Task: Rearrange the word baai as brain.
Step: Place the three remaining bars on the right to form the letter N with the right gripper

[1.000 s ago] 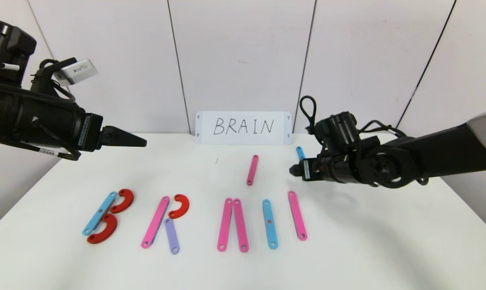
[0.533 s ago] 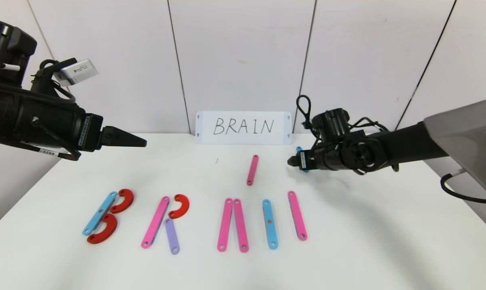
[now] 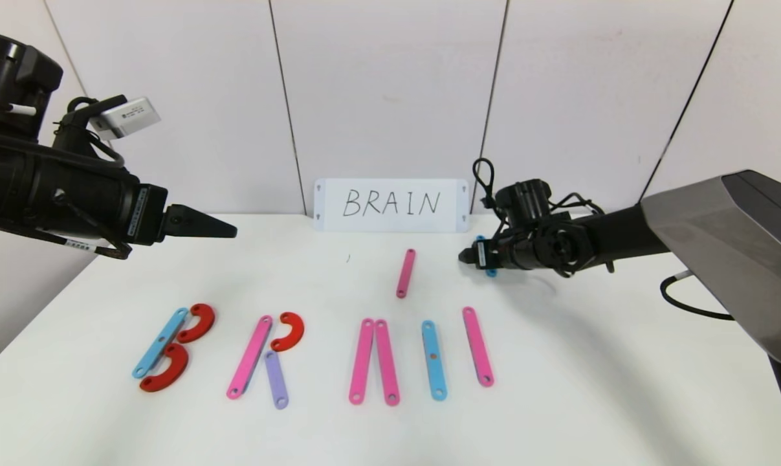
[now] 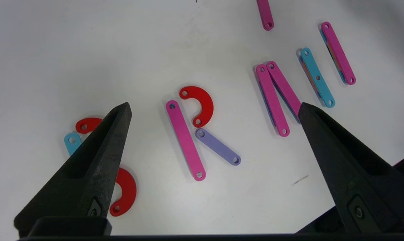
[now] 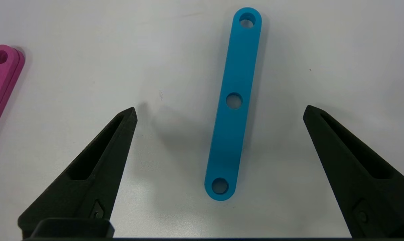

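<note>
With its fingers wide apart and empty, the right gripper [image 5: 218,110] hovered over the loose blue strip [image 5: 233,103] at the worktop's [image 3: 299,272] two o'clock; it should descend straight, centred, before closing across the strip.

Looks like a robot lab test cell, not a home or shop. Plain white table [image 3: 558,388] pushed against bare white wall panels [image 3: 390,97] with dark seams, no furniture or clutter. Two black robot arms reach in from either side, wrist camera [image 3: 126,116] and loose cabling on them. Handwritten "BRAIN" card [image 3: 391,205] propped against the wall as a reference target. Coloured perforated strips [image 3: 371,360] and red half-rings [image 3: 197,322] laid out on the table like a staged benchmark.
</note>
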